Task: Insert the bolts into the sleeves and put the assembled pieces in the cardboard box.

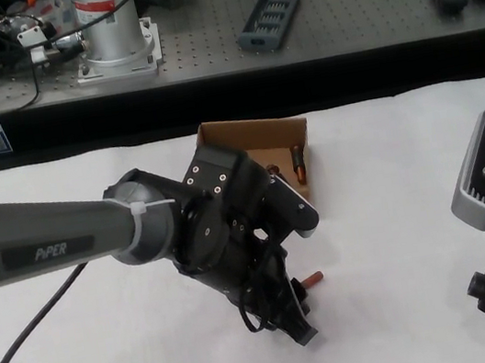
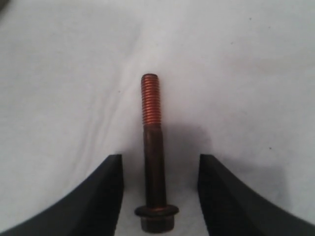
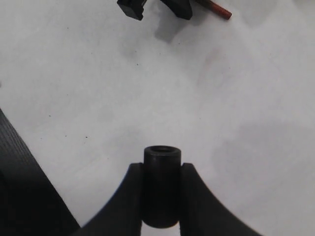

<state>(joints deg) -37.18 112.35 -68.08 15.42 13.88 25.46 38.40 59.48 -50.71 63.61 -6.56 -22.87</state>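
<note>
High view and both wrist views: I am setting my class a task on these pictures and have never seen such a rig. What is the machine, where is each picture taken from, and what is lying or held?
Two robot arms work over a white cloth. The high view looks down from behind them; each wrist view looks out along one arm's gripper. The open left gripper straddles a copper-coloured threaded bolt lying on the cloth. The right gripper is shut on a short black cylindrical sleeve. A brown cardboard box holds copper-coloured pieces.
</note>
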